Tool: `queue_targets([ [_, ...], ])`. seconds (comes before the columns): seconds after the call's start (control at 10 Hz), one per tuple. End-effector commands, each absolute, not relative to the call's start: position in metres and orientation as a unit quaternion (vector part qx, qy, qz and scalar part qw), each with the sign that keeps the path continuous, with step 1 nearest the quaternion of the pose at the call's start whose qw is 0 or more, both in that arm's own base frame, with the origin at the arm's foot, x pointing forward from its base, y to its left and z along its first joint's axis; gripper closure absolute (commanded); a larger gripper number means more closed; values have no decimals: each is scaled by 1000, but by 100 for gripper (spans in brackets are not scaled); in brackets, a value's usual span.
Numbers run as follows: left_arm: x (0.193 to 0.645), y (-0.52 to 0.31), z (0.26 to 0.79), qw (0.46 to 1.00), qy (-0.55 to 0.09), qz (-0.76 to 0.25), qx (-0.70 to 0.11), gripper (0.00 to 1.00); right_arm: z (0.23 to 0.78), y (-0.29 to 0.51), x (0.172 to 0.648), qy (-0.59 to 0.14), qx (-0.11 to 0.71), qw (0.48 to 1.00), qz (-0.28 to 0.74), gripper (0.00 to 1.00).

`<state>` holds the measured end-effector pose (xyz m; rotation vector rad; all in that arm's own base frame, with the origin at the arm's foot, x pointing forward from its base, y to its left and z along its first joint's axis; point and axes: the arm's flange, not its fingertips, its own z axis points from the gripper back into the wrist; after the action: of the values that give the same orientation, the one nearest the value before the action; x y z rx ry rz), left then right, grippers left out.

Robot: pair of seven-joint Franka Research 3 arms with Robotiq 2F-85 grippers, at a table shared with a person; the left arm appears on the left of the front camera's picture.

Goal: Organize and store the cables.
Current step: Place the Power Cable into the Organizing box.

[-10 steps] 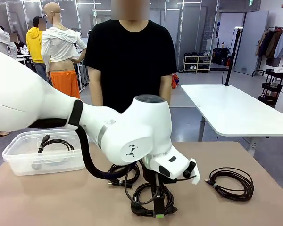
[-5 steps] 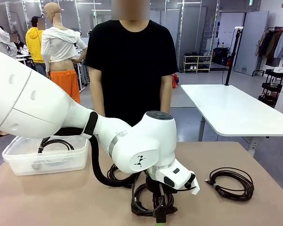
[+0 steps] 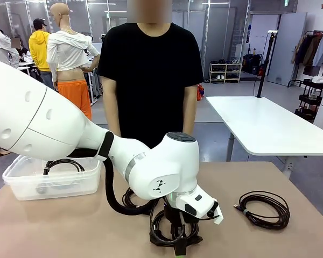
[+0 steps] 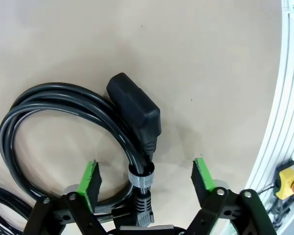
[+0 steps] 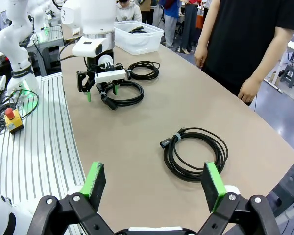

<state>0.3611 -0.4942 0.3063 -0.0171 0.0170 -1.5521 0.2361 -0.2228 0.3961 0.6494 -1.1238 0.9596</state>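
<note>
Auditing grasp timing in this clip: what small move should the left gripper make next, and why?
Probably close the jaws. The left gripper sits low over the coiled cable, its green pads either side of the strapped section next to the plug, with a gap on each side. Closing there should catch all the loops together, ready to lift toward the clear bin.

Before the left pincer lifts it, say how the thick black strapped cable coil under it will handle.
The thick black cable coil will probably keep its loop, since a grey strap binds its turns. Its chunky black plug lies free past the strap, so it may dangle. The thick cord likely feels hefty.
</note>
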Motion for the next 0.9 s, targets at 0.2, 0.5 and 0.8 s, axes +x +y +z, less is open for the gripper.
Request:
queue_targets([
  [0.2,360,-496,307,714,11,-700,-10,100,397,-222,236,-510,288,686,432,0],
  [0.5,360,-487,315,722,-1,-692,-11,96,397,-222,236,-510,288,686,432,0],
  [0.8,361,-484,326,714,-6,-700,-16,100,397,-222,236,-510,288,686,432,0],
])
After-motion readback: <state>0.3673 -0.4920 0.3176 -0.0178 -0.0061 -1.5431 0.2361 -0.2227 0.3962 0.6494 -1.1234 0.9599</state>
